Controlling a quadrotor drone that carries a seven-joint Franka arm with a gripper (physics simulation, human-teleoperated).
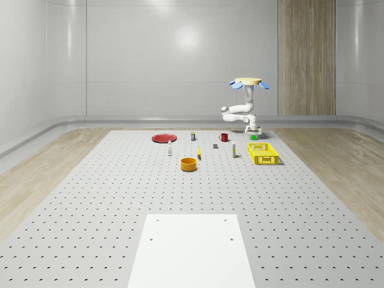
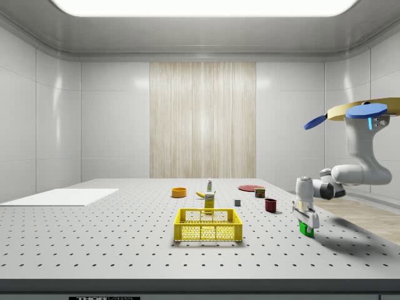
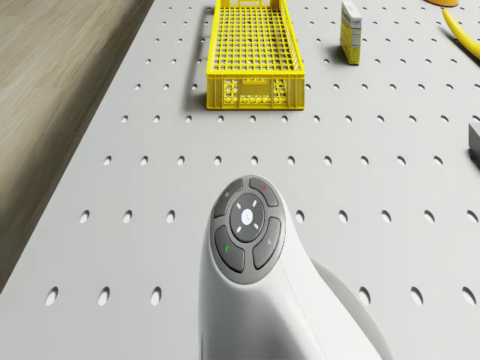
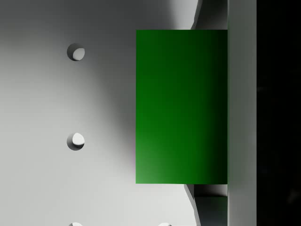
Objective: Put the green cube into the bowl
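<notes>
drone: hovers above the far right part of the table in whole-scene view, beyond the yellow basket; rotors well above the tabletop.
arm: hangs down from drone body, elbow bent, wrist pointing down at the table; wrist housing w/ button pad seen in drone view.
gripper: low, at tabletop level, near the table's far edge in whole-scene view; at side view's right, well apart from basket.
gripper state: cube sits between the two fingers in wrist view; can't tell if it is pinching or spread.
green cube: at the fingertips, on or just above the tabletop (can't tell which); seen as a green spot under the gripper in whole-scene view and side view.
bowl: orange, upright on table, well apart from cube, nearer mid-table; to whole-scene view's left of basket.
basket: upright, between bowl and gripper side of table.
other items: red plate, red mug, banana, small box near basket, white sheet at near edge of table.
</notes>
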